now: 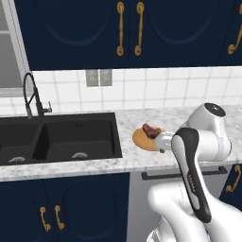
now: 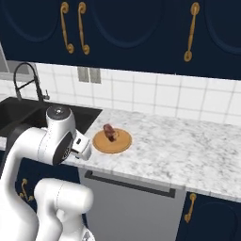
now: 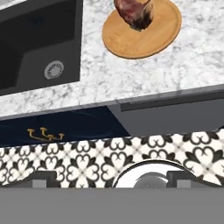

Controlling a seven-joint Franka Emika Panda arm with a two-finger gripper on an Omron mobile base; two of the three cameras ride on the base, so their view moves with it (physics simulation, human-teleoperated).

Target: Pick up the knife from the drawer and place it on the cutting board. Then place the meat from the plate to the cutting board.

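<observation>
Presently the lumpy reddish-brown meat (image 3: 134, 12) is left on the round tan plate (image 3: 131, 41); the hand (image 3: 109, 178), apparently spread wide and empty, is clear of the marbled worktop (image 3: 183, 61) edge.

No text, label or number can be read anywhere, as far as these views allow.

I see the meat (image 2: 109, 132), a small lumpy reddish-brown piece with pale streaks, sitting on the plate (image 2: 119, 143), toward its back-left part rather than dead centre. The plate is round, flat and tan-orange, lying level on the grey-white marbled counter near the front edge, just to the right of the black sink. From the hand view the meat (image 3: 135, 13) stands at the plate's (image 3: 131, 39) far side.
</observation>
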